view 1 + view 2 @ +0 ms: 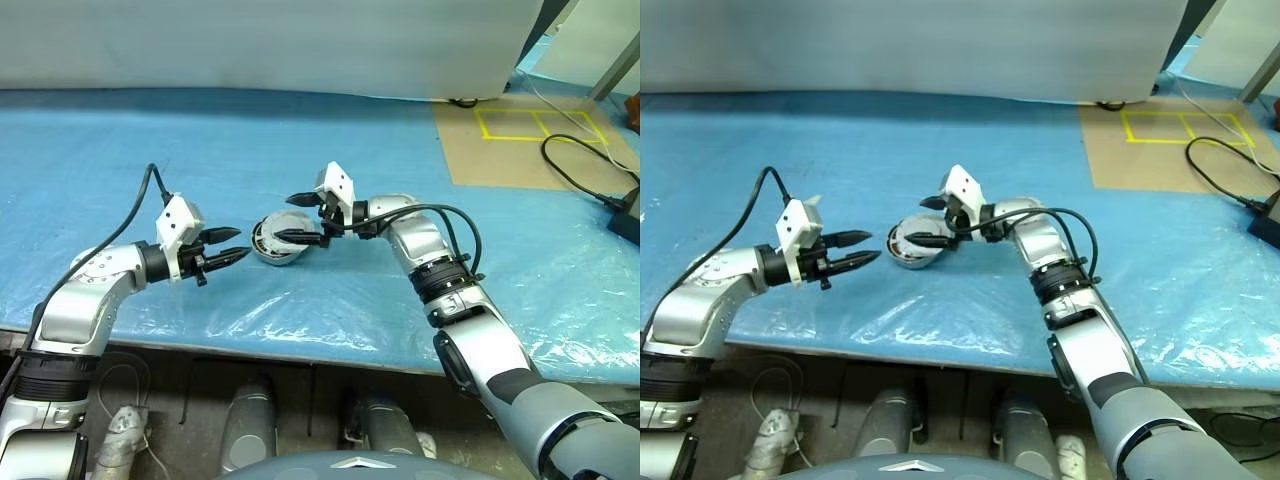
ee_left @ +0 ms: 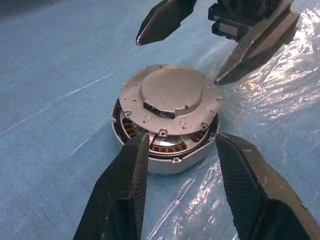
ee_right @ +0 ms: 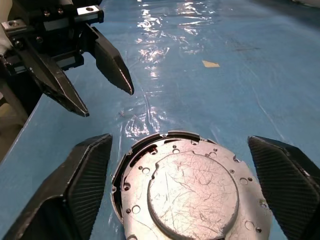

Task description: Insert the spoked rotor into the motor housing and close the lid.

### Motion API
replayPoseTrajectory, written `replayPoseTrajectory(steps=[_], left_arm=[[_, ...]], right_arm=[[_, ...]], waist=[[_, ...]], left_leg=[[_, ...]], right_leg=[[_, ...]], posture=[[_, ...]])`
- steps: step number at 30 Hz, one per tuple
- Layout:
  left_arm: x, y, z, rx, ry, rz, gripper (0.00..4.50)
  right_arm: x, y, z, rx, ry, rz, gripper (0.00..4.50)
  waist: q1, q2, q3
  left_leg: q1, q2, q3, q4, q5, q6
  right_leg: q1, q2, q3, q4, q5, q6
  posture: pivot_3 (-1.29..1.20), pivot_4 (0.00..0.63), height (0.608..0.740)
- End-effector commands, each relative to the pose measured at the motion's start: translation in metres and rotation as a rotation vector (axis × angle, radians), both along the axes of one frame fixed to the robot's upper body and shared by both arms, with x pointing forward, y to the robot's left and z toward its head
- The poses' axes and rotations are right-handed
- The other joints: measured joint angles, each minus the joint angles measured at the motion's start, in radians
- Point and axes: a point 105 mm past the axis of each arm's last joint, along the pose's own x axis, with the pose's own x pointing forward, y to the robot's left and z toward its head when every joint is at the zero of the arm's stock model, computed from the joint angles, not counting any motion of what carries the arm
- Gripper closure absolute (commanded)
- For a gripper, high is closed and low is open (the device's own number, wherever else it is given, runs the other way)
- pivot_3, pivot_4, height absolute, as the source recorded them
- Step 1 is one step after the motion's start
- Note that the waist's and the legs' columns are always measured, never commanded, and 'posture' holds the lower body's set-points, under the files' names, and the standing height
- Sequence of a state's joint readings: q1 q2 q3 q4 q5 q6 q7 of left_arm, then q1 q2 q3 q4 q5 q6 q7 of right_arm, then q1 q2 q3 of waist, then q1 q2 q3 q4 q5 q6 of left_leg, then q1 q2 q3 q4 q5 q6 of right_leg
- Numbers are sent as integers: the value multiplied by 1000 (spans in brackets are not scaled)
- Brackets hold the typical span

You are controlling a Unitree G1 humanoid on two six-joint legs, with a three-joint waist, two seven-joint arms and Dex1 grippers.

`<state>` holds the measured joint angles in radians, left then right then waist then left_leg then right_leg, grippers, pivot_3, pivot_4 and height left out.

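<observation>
1. The motor housing (image 2: 167, 155), a squat silver metal cylinder with copper-brown coil windings showing under its top edge, sits on the blue plastic-covered table (image 1: 300, 130), between the two grippers.
2. The lid (image 2: 170, 100), a flat round silver-grey metal disc with a raised centre and small holes round its rim, lies on top of the housing, slightly off-centre, so that a crescent of windings shows at one side.
3. The right gripper (image 1: 305, 218) hangs just beside the housing with its black fingers spread wide; in its wrist view the fingers (image 3: 80, 185) stand clear on either side of the lid, gripping nothing.
4. The left gripper (image 1: 232, 246) points at the housing from the other side, near but not touching it, its fingers (image 2: 125, 190) parted and empty.
5. The spoked rotor cannot be made out under the lid.
</observation>
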<state>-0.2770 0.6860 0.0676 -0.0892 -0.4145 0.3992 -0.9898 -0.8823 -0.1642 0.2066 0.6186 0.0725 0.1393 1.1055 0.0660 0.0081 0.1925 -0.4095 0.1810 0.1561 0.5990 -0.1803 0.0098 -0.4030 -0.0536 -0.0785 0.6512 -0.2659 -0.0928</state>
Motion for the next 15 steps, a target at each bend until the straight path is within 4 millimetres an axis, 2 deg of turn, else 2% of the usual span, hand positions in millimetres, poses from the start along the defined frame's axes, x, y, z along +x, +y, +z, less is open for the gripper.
replayPoseTrajectory(steps=[1, 6, 15], left_arm=[[1, -3, 8, 4, -43, -11, 2295], [1, -2, 9, 6, -50, -6, 2295], [1, -4, 8, 8, -53, 0, 2295]], right_arm=[[-1, 1, -2, -40, -62, 15, 28], [0, 2, -6, -62, -89, 18, 28], [2, 7, -24, -100, -87, -3, 28]], waist=[[0, 0, 0], [0, 0, 0], [0, 0, 0]], left_leg=[[0, 0, 0, 0, 0, 0], [0, 0, 0, 0, 0, 0], [0, 0, 0, 0, 0, 0]], right_leg=[[0, 0, 0, 0, 0, 0], [0, 0, 0, 0, 0, 0], [0, 0, 0, 0, 0, 0]], posture=[[0, 150, 740], [0, 150, 740], [0, 150, 740]])
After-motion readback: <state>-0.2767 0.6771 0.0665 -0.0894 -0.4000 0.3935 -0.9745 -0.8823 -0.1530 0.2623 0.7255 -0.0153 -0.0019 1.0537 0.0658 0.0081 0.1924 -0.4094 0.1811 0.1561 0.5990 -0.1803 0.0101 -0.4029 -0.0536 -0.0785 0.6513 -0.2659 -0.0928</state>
